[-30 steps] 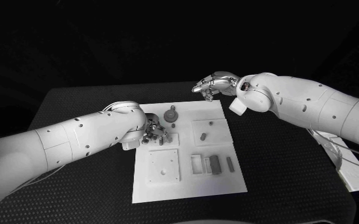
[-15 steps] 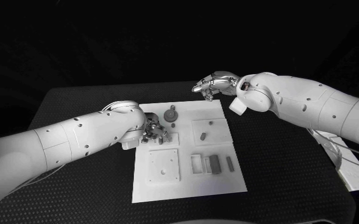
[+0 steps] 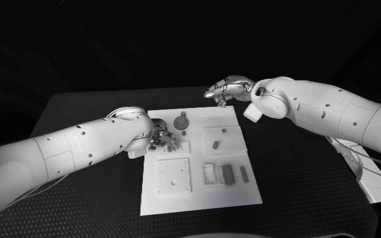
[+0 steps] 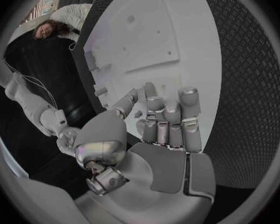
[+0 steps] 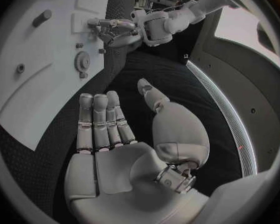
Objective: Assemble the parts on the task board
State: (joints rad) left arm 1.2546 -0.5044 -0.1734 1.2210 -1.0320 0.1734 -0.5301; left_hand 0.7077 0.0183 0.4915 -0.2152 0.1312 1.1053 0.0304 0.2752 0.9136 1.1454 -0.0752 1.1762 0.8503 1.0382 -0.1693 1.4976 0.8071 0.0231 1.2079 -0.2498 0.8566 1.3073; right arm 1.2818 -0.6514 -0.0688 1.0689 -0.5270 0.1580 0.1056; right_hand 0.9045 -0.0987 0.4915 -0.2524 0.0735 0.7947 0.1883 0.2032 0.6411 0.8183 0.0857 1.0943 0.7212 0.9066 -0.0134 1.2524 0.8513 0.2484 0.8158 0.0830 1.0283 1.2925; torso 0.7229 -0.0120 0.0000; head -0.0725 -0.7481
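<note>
The white task board (image 3: 199,194) lies mid-table and also shows as board (image 4: 190,15) and board (image 5: 28,99). On it stand a grey gear (image 3: 181,122), a short peg (image 3: 216,145) on a raised square, and upright blocks (image 3: 228,174) near the front. The gear (image 5: 82,61) is seen from the right wrist too. My left hand (image 3: 162,140) hovers low over the board's left side, fingers (image 4: 168,117) curled down toward it; whether they hold a small piece is unclear. My right hand (image 3: 226,91) hangs above the board's far right corner, its palm (image 5: 124,159) bare and fingers apart.
A square plate with holes (image 3: 174,176) sits at the board's front left. The black table (image 3: 301,183) spreads around the board. White items (image 3: 369,177) lie at the table's right edge. My left hand (image 5: 112,27) appears in the right wrist view.
The left hand's fingers have barely moved. The right arm has stayed still.
</note>
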